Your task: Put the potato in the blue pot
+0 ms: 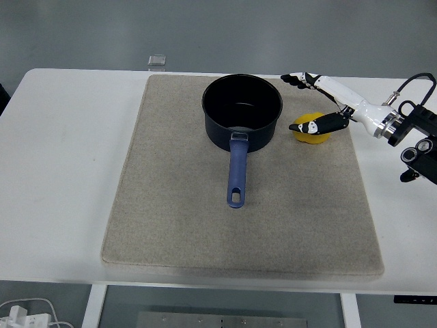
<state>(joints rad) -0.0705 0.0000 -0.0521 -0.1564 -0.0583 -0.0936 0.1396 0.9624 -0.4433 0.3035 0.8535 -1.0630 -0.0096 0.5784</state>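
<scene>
While the right hand [315, 102] reaches in over the potato [311, 130], its fingers [295, 79] are spread, the long ones stretched out beyond the potato on the side away from the bench's near edge and the thumb lying low across the potato's near side; whether any of them touches it I cannot tell, and nothing is gripped yet. The yellow potato sits on the grey mat [171, 219] just to the right of the blue pot [242, 113], close to its wall but apart from it. The pot stands upright and empty, its handle [236, 171] pointing toward the near edge of the bench [61, 171]. To do this step well, the hand should probably settle lower so fingers and thumb close on opposite sides of the potato, since its rounded shape could roll or squirt out toward the pot.
</scene>
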